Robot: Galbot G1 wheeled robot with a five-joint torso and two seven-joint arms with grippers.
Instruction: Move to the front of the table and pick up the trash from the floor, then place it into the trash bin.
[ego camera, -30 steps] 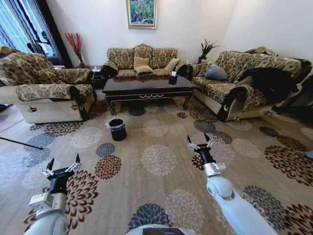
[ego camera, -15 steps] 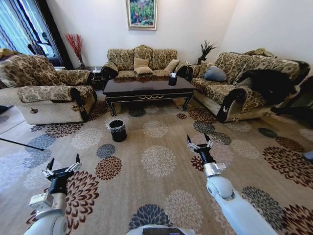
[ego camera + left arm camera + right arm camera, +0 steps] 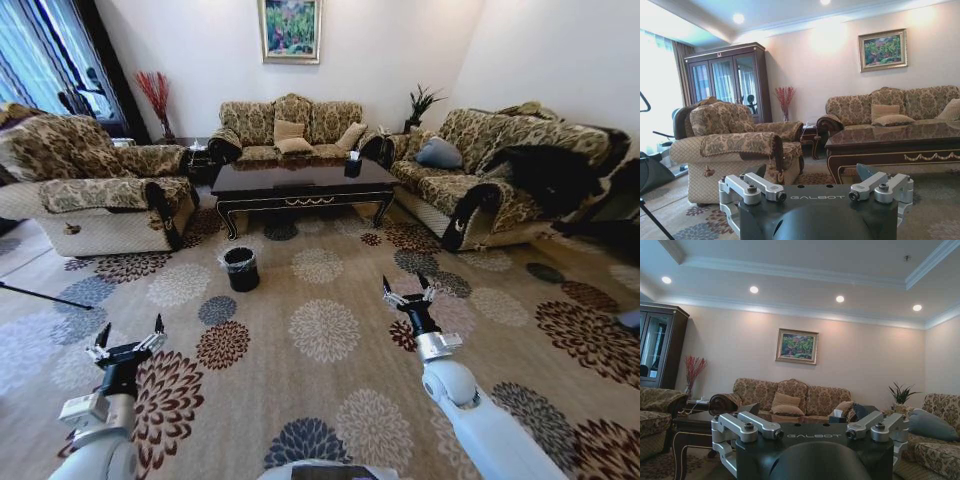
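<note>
Both arms are raised over the patterned carpet. The left end effector and right end effector each hold nothing, fingers spread. The trash bin stands ahead between them, nearer the left one, with the coffee table just beyond it. The trash itself may be too small to pick out.

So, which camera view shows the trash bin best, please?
The head view: the trash bin stands whole on the carpet, apart from the table, toward its left front corner. The left wrist view shows the table front, the right wrist view sofas; I find no bin there.
</note>
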